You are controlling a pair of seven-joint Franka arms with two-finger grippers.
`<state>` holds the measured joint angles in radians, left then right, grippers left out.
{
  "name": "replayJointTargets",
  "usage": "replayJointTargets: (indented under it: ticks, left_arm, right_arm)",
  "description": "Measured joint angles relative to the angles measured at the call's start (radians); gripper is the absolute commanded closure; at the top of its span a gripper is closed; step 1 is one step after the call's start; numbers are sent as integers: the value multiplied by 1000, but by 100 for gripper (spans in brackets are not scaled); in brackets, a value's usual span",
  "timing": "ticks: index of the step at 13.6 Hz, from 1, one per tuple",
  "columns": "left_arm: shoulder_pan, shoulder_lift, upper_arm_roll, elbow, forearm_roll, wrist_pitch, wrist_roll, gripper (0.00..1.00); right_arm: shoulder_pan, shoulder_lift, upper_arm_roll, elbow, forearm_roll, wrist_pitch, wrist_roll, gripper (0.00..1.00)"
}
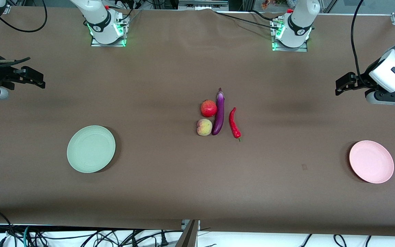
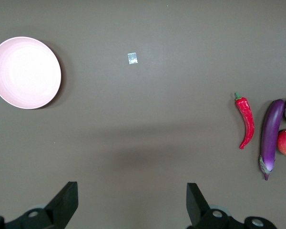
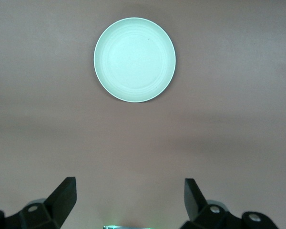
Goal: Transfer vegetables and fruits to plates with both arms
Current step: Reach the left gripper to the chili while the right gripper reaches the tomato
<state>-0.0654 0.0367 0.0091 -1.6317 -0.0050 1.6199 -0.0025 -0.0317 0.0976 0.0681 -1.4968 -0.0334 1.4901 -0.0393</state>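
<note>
1. Left tool hangs released, fingers spread wide, above bare counter at the left arm's end, holding nothing.
2. Right tool hangs likewise released, fingers spread wide, above bare counter at the right arm's end, holding nothing.
3. Both arms wait, well apart from the produce.
4. Pink plate lies flat near the left arm's end, nearer the front camera than the left tool; it holds nothing.
5. Green plate lies flat toward the right arm's end, nearer the front camera than the right tool; it holds nothing.
6. All four produce items sit clustered on the counter midway between the plates, on neither one.
7. Eggplant lies lengthwise, its stem end pointing toward the arm bases.
8. Pomegranate touches the eggplant on the side toward the right arm's end.
9. Peach sits just beside the pomegranate, nearer the front camera, also touching the eggplant.
10. Chili lies just beside the eggplant toward the left arm's end, apart from it, with its green stem pointing toward the front camera.
11. A small pale tag lies on the counter between chili and pink plate; any writing on it is too small to read.
12. No brand or label can be read on the plates or produce.
</note>
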Motion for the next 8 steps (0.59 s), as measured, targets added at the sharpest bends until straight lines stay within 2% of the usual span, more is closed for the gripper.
replayJointTargets:
  ticks: [8]
  left_arm:
    - [-1, 7, -1, 0, 0, -8, 0, 0]
  right_arm:
    - [-1, 0, -1, 1, 0, 0, 0, 0]
